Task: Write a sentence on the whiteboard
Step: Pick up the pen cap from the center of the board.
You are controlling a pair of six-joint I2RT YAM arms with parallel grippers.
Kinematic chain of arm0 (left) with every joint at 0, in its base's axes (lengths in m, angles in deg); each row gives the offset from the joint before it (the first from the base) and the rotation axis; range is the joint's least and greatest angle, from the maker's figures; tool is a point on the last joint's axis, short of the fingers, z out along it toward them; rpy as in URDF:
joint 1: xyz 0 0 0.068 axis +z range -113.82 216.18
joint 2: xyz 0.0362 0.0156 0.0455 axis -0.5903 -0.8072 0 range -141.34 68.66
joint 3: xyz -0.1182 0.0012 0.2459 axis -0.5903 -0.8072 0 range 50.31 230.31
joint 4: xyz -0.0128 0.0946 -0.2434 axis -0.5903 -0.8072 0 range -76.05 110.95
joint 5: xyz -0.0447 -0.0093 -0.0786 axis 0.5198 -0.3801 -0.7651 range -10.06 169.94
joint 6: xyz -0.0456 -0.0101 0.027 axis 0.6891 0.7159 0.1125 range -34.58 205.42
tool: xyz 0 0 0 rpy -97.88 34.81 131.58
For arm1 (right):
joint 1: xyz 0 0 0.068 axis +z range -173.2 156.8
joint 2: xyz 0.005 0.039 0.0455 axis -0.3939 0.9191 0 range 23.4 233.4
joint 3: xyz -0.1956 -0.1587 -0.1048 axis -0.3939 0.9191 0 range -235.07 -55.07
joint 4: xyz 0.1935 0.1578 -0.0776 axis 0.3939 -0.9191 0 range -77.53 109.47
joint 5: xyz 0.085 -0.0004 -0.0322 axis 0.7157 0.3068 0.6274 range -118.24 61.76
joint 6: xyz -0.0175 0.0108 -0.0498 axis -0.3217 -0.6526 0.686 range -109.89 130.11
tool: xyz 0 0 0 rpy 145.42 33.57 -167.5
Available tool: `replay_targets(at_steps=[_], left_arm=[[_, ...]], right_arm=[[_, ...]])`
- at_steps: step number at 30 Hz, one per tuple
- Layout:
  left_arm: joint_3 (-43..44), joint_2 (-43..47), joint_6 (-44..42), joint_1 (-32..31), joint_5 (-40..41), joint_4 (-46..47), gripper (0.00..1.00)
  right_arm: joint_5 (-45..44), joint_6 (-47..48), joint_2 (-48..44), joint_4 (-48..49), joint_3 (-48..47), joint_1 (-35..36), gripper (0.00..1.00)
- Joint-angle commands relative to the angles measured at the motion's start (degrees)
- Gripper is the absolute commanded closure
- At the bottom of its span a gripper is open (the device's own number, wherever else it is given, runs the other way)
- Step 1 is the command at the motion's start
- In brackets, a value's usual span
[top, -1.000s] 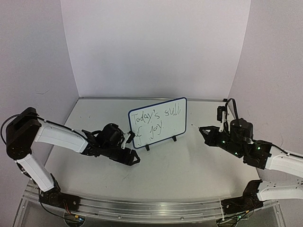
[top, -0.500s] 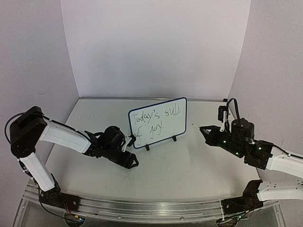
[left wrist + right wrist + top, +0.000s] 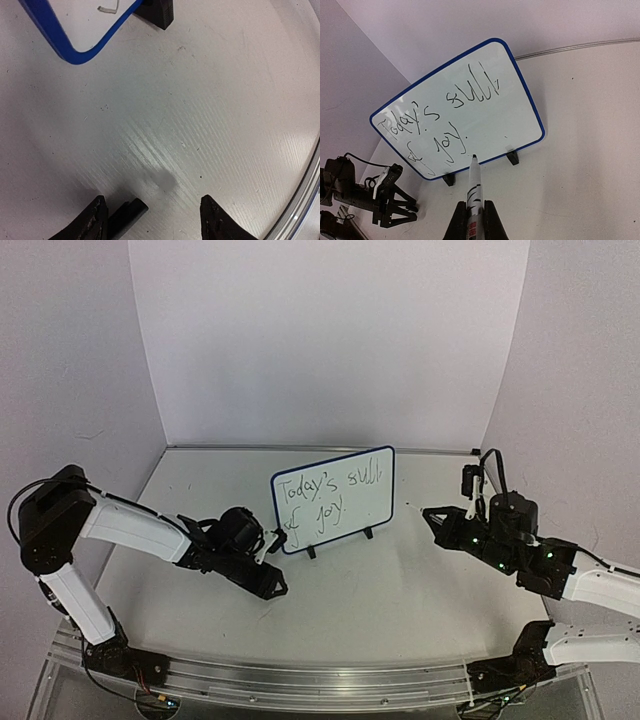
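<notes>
The whiteboard [image 3: 360, 502] stands upright on small black clip feet at mid-table, blue rim all round. The sentence [image 3: 322, 498] is on it in two lines of thin black marker, also in the right wrist view [image 3: 432, 117]. My right gripper [image 3: 432, 517] is shut on a white marker [image 3: 474, 187]; its black tip points at the board's lower edge [image 3: 485, 159], a little short of it. My left gripper [image 3: 274, 586] is open, low over the table, in front and left of the board. A short black cylinder [image 3: 126, 218] lies beside its left finger.
The left wrist view shows the board's blue corner [image 3: 55, 31] and one black clip foot [image 3: 158, 11] at the top, and a metal rail [image 3: 305, 190] at the right. White walls [image 3: 320, 340] close off the back and sides.
My left gripper has drawn back a little from the board's left edge toward the near side. My right arm has shifted slightly to the right with the marker.
</notes>
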Motion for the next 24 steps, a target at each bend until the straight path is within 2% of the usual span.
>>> replay_targets(at_steps=[1, 11, 16, 24], left_arm=[[-0.5, 2.1, -1.3, -0.5, 0.0, -6.3, 0.42], [-2.1, 5.1, -0.6, -2.0, 4.2, -11.0, 0.43], [-1.7, 5.7, -1.0, -2.4, 6.2, -11.5, 0.55], [0.4, 3.5, -2.5, -3.1, 7.7, -12.5, 0.63]], right_arm=[[-0.5, -0.2, -0.3, 0.4, 0.0, -0.2, 1.00], [-0.8, -0.4, -0.4, 0.5, 0.3, -0.1, 1.00], [-0.7, -0.6, -0.3, 0.4, 0.2, -0.1, 1.00], [-0.8, -1.0, -0.8, 0.5, 0.5, -0.2, 1.00]])
